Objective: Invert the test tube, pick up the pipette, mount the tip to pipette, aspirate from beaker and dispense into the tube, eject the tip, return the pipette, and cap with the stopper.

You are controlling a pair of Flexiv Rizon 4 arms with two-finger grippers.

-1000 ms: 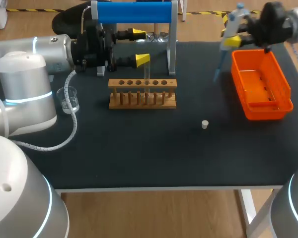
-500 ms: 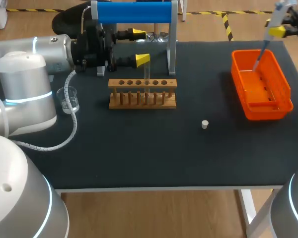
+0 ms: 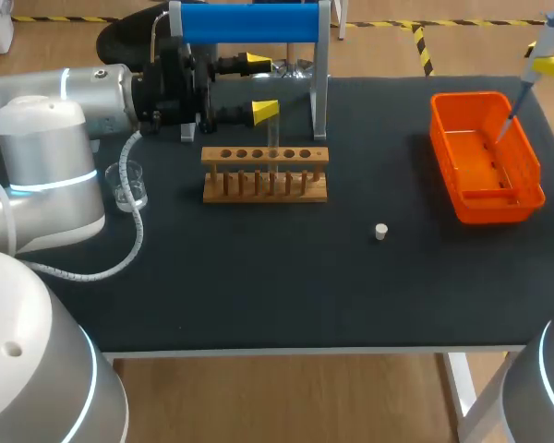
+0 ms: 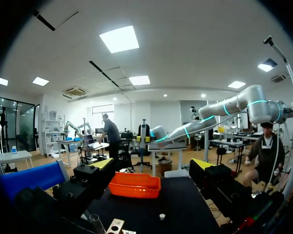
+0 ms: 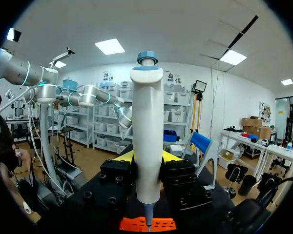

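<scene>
My right gripper (image 3: 547,65) is at the far right edge of the head view, shut on a white pipette (image 3: 540,48) with a blue cap. The pipette's tip hangs over the orange tray (image 3: 528,197). In the right wrist view the pipette (image 5: 146,136) stands upright between the two yellow tips, the orange tray (image 5: 132,224) below it. My left gripper (image 3: 261,87) is open behind the wooden rack (image 3: 265,175), where a clear test tube (image 3: 273,138) stands. A small white stopper (image 3: 380,231) lies on the mat. The glass beaker (image 3: 129,185) sits by my left arm.
A stand with a blue roll (image 3: 249,23) rises behind the rack. From the left wrist the tray (image 4: 135,185) and the stopper (image 4: 161,216) lie ahead of the open left gripper (image 4: 152,164). A coiled cable (image 3: 129,235) trails beside the beaker.
My right arm has carried the pipette to the right, from left of the orange tray to above its far right side. The left arm has kept still.
</scene>
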